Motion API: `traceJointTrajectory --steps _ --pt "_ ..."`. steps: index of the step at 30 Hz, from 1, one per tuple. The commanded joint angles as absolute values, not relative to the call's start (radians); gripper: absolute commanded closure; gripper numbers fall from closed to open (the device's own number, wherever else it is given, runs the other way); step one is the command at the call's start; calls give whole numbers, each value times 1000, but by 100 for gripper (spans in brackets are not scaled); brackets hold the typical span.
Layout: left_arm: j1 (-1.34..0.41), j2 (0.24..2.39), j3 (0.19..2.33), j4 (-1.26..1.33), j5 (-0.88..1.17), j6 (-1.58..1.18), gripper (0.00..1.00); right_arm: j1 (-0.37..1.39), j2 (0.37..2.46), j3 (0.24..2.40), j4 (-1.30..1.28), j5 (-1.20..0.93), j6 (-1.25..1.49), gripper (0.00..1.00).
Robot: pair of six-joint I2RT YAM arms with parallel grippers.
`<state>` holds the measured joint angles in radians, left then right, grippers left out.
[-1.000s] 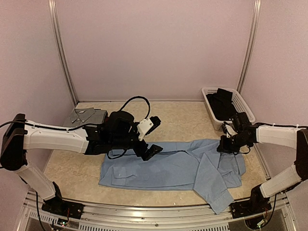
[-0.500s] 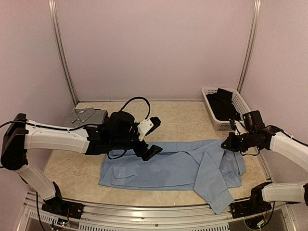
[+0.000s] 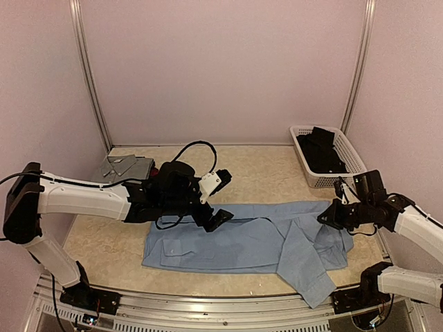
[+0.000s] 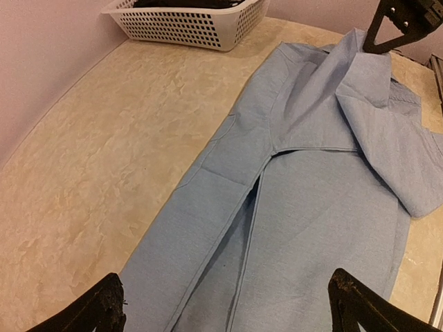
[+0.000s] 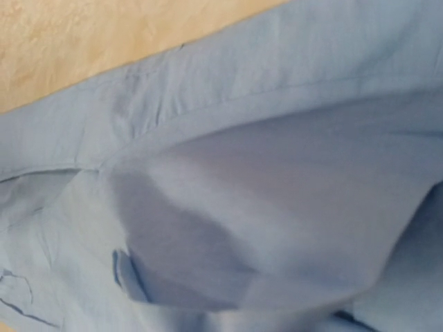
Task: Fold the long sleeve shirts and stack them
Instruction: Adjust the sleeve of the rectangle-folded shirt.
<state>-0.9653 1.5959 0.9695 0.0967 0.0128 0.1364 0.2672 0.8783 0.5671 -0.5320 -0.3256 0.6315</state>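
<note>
Lying folded flat at the back left corner of the marbled surface (image 3: 263, 173) is one grey shirt (image 3: 123, 167), collar showing, just behind the left forearm. A black cable (image 3: 197, 143) loops above that arm's wrist.

The left hand (image 3: 222, 200) hangs over the far edge of the light blue shirt (image 3: 235, 238), released. Its fingers are spread wide with nothing between them. In its own wrist view the two dark fingertips (image 4: 104, 308) sit at the bottom corners, with only blue cloth below.

The one light blue shirt lies spread across the middle of the surface, its body running left to right. One sleeve is folded over the right part and reaches down to the near edge.

At the shirt's right end the right hand (image 3: 331, 214) is clenched on a raised peak of the blue cloth — the left wrist view shows the fabric drawn up into its jaws. Its own camera is filled with blue folds and a strip of the surface.

Behind it, at the back right corner, stands one white mesh basket (image 3: 349, 155) holding a dark bundle (image 3: 320, 149) — too dim to make out any pattern.
</note>
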Motion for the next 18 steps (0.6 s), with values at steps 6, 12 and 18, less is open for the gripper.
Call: traceJointTrajectory --steps 6,12,18 --pt "-960 1613 974 105 12 139 2 315 815 490 -614 -245 712 100" --pt "-960 1624 983 101 20 139 2 331 796 478 -665 -159 740 84" --pt "-974 1639 994 115 67 138 2 414 798 502 -712 -43 799 66"
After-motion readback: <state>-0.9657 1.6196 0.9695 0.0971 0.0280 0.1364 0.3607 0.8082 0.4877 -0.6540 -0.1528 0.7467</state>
